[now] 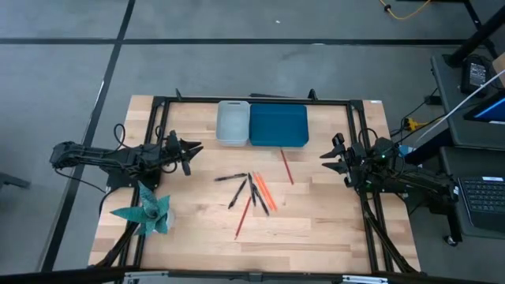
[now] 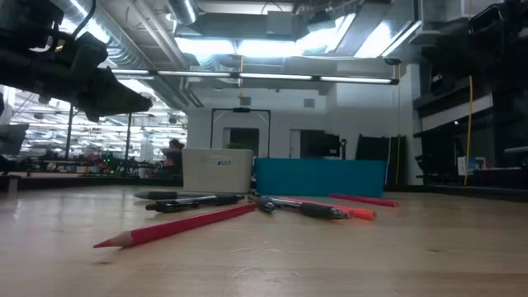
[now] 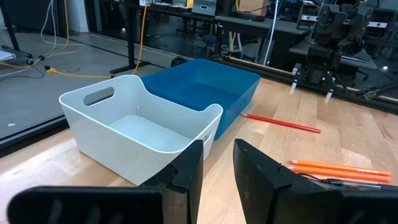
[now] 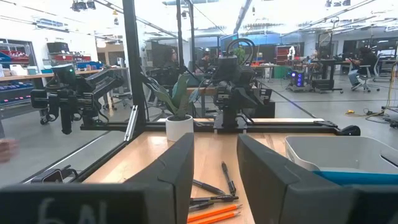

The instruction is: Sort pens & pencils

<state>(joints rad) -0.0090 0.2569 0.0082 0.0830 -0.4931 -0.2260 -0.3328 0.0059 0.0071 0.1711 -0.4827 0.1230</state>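
Note:
Several black pens point(image 1: 237, 188) and orange pencils point(image 1: 264, 194) lie mixed flat on the table's middle; they also show in the low view point(image 2: 198, 200). One red pencil point(image 1: 287, 166) lies apart toward the blue bin. Another red pencil point(image 1: 242, 217) lies nearer the front, and its tip shows in the low view point(image 2: 169, 227). My left gripper point(image 1: 193, 149) hovers open and empty over the table's left side. My right gripper point(image 1: 325, 158) hovers open and empty at the right side. Both point toward the middle.
A white bin point(image 1: 233, 123) and a blue bin point(image 1: 278, 125) stand side by side at the table's far edge, both empty as the left wrist view shows point(image 3: 143, 118). A potted plant point(image 1: 150, 211) stands at the near left corner. A black frame point(image 1: 166, 118) borders the table.

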